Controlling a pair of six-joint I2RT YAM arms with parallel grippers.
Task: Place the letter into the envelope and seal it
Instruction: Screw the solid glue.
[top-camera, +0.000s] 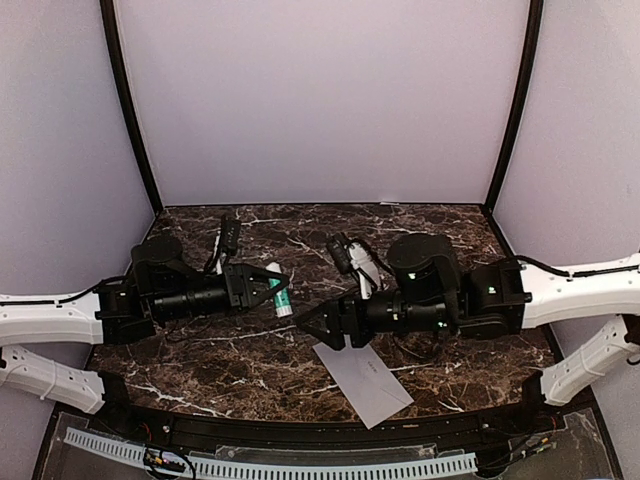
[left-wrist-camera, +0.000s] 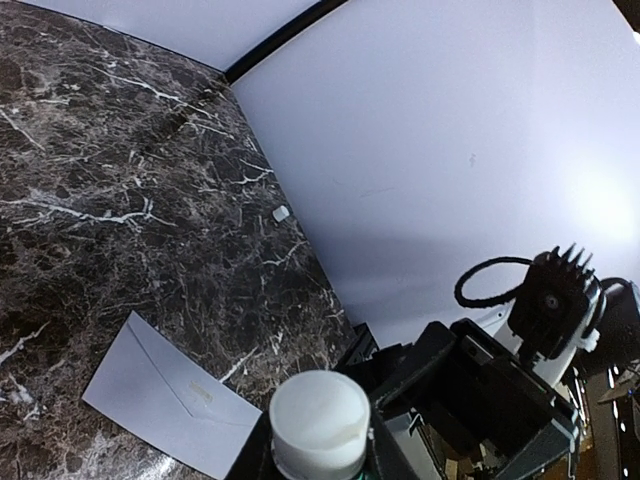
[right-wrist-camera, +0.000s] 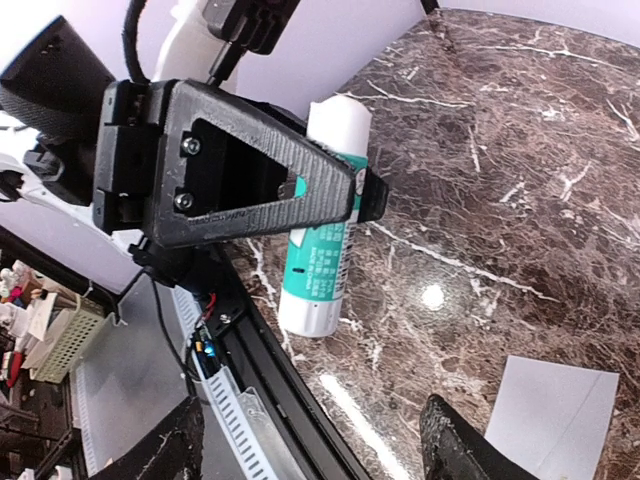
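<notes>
The grey envelope (top-camera: 365, 385) lies flat on the dark marble worktop (top-camera: 200, 365) toward its near edge, one corner just beside the right jaws, which stand wide apart and hold nothing. The letter cannot be made out in any view. The left jaws are clamped on a white-and-green glue stick (top-camera: 281, 296), well apart from the envelope. The right wrist view shows that grip side-on, the tube crossing between the fingers. The left wrist view shows only the stick's white cap, with the envelope's flap line beyond it.
</notes>
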